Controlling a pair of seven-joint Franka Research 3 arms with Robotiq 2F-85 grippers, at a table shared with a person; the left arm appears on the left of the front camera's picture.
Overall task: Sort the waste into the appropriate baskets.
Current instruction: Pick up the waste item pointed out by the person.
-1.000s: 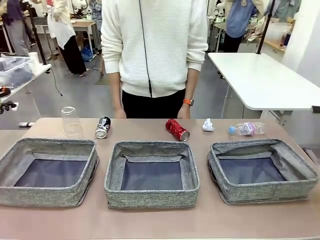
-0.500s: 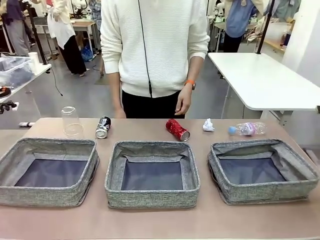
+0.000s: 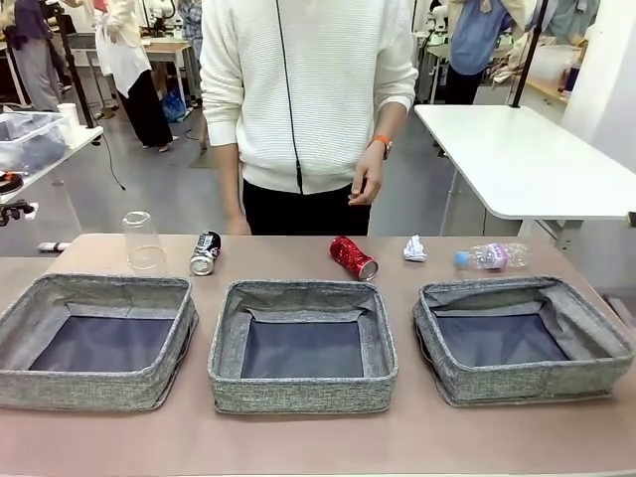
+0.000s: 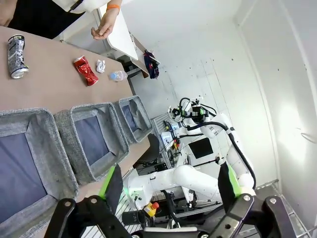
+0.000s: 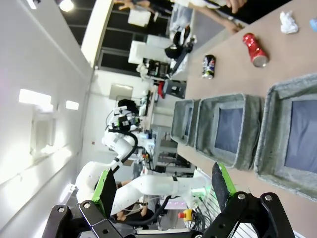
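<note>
Person's hand (image 3: 368, 185) higher than before

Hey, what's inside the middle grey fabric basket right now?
The middle low rectangular grey fabric basket holds nothing visible, just its dark grey lining. Its near wall hides a strip of the floor.

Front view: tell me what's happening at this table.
Nothing is being handled. The three grey baskets sit empty in a row. Behind them are the plastic cup, black-and-silver can, red can, paper wad and bottle. The person's hand is raised at waist height, touching nothing. The left gripper and right gripper are open and empty.
</note>
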